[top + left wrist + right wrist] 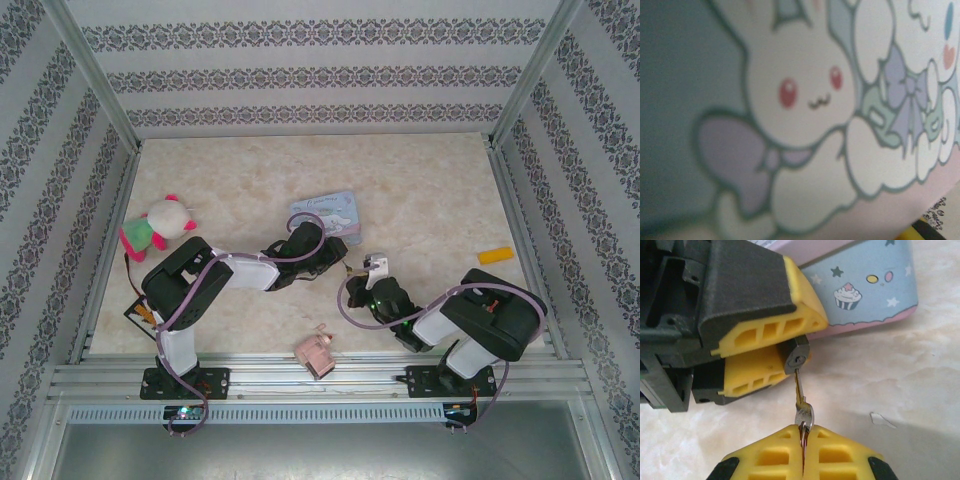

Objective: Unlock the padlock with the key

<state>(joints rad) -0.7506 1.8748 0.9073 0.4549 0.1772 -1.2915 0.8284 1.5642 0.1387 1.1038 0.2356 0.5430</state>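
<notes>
The padlock [796,356], small and dark, is pinched between the yellow fingers [770,330] of my left gripper [799,342], its keyhole face turned toward the right wrist camera. My right gripper [802,432] is shut on the silvery key [804,412]. The key's blade reaches up and its tip sits in the keyhole. From above, the left gripper [335,262] and right gripper [362,276] meet mid-table just in front of the blue tin [328,212]; the padlock is hidden between them there. The left wrist view is pressed close to the tin's [805,100] cartoon bunny lid.
The blue tin [865,285] lies right behind the padlock. A pink and white plush toy [160,225] sits at the left, a pink blocky object [316,352] at the near edge, and an orange block [495,255] at the right. Patterned walls enclose the table.
</notes>
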